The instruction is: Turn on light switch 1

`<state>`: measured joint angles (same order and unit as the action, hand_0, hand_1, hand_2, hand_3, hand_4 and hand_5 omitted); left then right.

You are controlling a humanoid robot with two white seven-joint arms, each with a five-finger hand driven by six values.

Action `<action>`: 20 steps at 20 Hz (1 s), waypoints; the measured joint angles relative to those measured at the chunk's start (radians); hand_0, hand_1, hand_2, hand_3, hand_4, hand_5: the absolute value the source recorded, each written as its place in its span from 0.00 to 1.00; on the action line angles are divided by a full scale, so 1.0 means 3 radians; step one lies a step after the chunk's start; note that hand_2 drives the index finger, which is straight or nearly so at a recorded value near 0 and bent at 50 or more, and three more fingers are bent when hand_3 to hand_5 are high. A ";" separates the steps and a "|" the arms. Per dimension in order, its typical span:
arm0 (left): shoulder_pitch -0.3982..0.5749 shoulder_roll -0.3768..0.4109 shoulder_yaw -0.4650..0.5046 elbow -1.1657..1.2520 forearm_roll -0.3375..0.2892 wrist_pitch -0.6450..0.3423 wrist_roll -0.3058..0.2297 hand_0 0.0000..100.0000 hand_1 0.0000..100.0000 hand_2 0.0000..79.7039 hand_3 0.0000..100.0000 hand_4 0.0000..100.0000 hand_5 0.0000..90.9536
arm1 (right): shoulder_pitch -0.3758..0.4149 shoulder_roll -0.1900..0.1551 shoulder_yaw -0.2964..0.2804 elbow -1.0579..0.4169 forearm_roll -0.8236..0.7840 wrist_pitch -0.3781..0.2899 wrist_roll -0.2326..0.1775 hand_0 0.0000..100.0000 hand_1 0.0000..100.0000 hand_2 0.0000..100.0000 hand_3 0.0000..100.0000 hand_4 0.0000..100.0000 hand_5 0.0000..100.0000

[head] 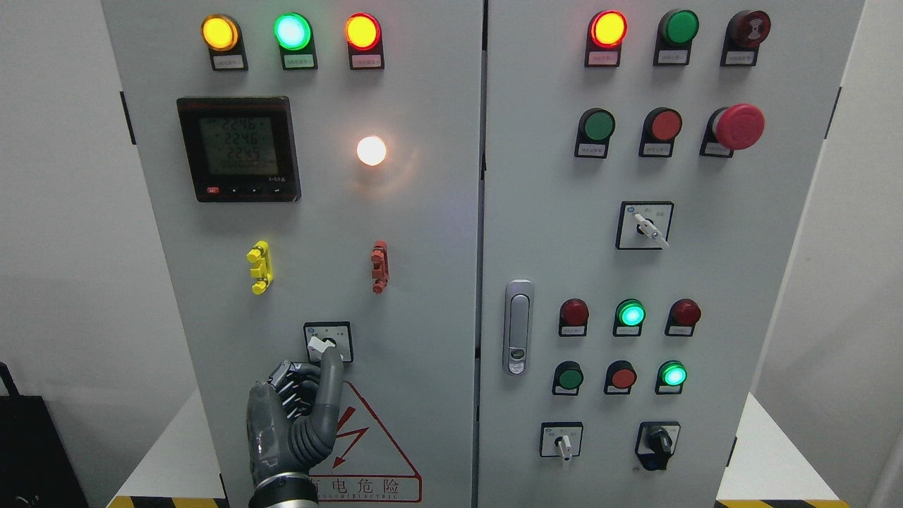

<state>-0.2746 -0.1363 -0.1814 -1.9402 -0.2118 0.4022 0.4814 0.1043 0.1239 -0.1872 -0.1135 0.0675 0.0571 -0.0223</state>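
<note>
Touching the rotary switch (pixel 326 343) from just below, the left hand (pixel 293 416) (one finger extended, others curled, nothing grasped).

Cut off at the bottom edge: wrist and arm of the left robot hand (pixel 293 423), entering at seven o'clock. Partly hidden behind its raised finger: the rotary switch (pixel 327 343) and the warning triangle (pixel 374 451). Too small to read: button labels (pixel 228 62). Blurred: meter digits (pixel 238 147). Cropped at eight o'clock: a black bag (pixel 28 451).
</note>
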 measured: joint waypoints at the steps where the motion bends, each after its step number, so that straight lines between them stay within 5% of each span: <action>1: 0.0038 0.0003 0.0001 -0.0001 0.0000 -0.0061 -0.0004 0.27 0.34 0.81 0.94 0.91 0.85 | 0.0000 0.0000 0.0000 0.0000 0.0000 0.0000 0.0000 0.00 0.00 0.00 0.00 0.00 0.00; 10: 0.0678 0.0062 0.0018 0.0002 0.0013 -0.0961 -0.0092 0.26 0.31 0.78 0.97 0.95 0.84 | 0.0000 0.0000 0.0000 0.0000 0.0000 0.0001 0.0000 0.00 0.00 0.00 0.00 0.00 0.00; 20: 0.1576 0.0218 0.0342 0.0463 0.0206 -0.2160 -0.0660 0.25 0.30 0.64 0.85 0.92 0.62 | 0.0000 0.0000 0.0000 0.0000 0.0000 0.0002 0.0000 0.00 0.00 0.00 0.00 0.00 0.00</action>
<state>0.1982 -0.0709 -0.0787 -1.8013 -0.1499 -0.2458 0.2834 0.1043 0.1239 -0.1873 -0.1135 0.0675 0.0576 -0.0222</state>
